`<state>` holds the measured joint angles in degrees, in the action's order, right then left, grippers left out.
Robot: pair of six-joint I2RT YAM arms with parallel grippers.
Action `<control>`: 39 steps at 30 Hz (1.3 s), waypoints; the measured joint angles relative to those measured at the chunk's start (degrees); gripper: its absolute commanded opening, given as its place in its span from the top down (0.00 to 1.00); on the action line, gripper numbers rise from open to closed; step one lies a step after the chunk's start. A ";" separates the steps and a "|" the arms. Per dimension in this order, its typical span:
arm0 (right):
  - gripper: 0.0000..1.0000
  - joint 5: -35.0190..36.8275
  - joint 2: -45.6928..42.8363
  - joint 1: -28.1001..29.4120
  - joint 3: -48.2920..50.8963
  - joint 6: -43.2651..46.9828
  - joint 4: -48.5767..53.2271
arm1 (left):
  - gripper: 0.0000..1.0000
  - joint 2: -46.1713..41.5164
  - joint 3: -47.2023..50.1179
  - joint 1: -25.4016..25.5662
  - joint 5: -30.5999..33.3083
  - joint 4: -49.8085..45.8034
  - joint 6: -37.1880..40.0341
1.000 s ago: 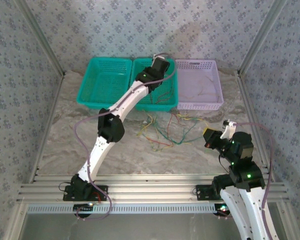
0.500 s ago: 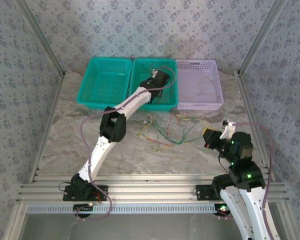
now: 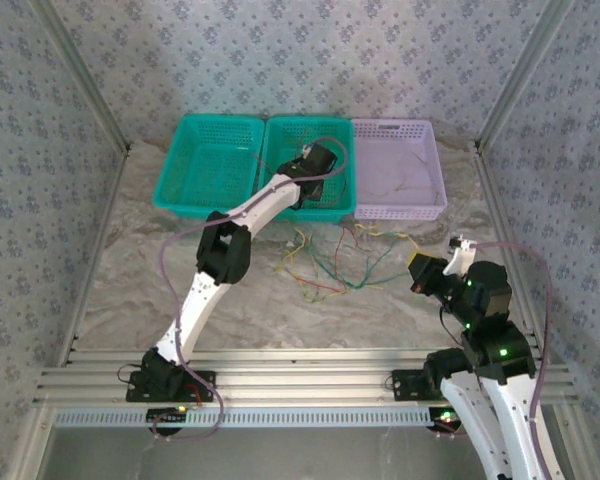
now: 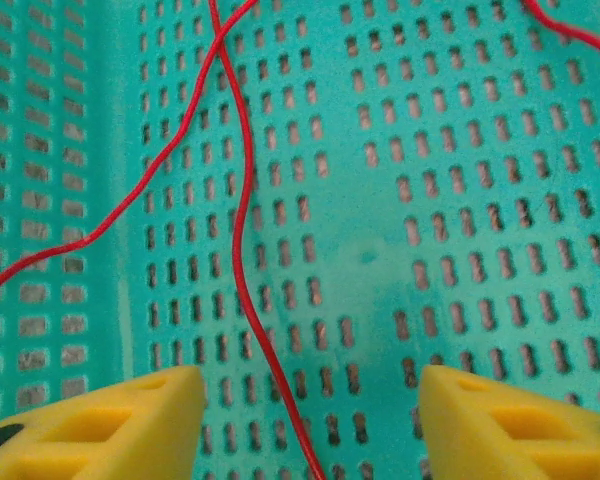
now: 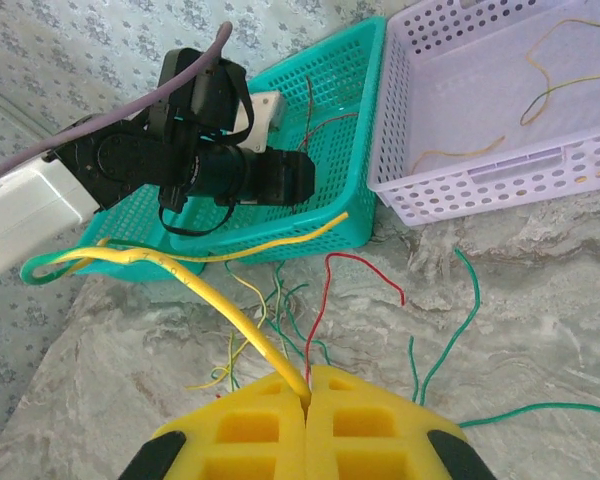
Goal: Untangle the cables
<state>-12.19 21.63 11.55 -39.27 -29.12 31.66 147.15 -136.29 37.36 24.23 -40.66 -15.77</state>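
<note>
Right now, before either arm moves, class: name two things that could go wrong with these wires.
1. The right gripper is shut on a yellow wire that runs close by the loose pile on the table; pulling may drag other wires along.
2. A red wire lies between the fingers of the open left gripper in the teal basket; lifting could hook it back out.

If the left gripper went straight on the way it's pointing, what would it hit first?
Most likely the thin red wire running between the open yellow fingers of the left gripper, then the perforated floor of the teal plastic basket just behind it. Depth is hard to judge.
</note>
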 measured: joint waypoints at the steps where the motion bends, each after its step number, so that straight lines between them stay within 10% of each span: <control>1: 1.00 0.02 0.15 0.00 -0.37 0.00 0.11 | 0.35 -0.66 0.63 -0.11 -0.48 -0.13 0.07; 13: 1.00 1.88 3.78 0.04 -6.62 0.50 2.56 | 0.22 -12.50 -3.08 -0.24 -5.64 -5.27 0.17; 21: 1.00 3.28 21.16 0.11 -16.20 1.55 7.39 | 0.05 -22.40 -4.76 -1.66 -10.58 -10.16 -1.95; 39: 1.00 7.52 56.74 -10.62 -37.13 -0.92 -0.66 | 0.00 -77.05 61.83 -1.44 -9.79 5.31 -9.01</control>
<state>-4.67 78.37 0.93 -76.40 -30.04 31.00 70.11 -74.46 35.92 14.44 -35.35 -24.77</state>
